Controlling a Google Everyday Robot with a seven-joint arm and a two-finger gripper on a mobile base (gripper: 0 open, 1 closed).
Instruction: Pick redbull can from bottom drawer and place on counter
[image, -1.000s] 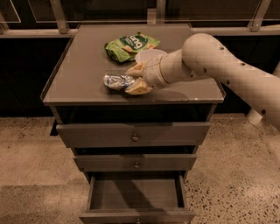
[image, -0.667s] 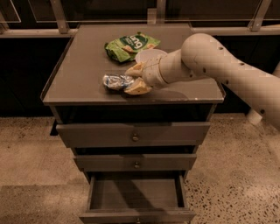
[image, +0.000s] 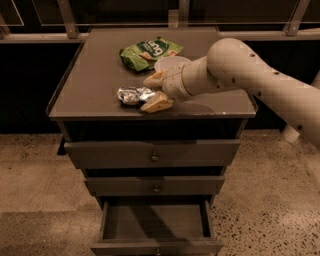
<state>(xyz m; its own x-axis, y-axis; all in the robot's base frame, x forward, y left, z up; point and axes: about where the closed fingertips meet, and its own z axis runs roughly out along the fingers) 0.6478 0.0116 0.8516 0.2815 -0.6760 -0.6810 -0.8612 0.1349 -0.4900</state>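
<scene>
The redbull can (image: 132, 95) lies on its side on the counter (image: 90, 75), near the front edge. My gripper (image: 154, 91) is just right of it, low over the counter, with its fingers spread. The can's right end sits between the fingertips, close to the nearer finger (image: 157, 102). The bottom drawer (image: 155, 222) is pulled open and nothing shows inside it.
A green snack bag (image: 150, 51) lies at the back of the counter. A white bowl (image: 172, 63) stands behind my wrist, partly hidden by it. The two upper drawers (image: 155, 155) are shut. Speckled floor surrounds the cabinet.
</scene>
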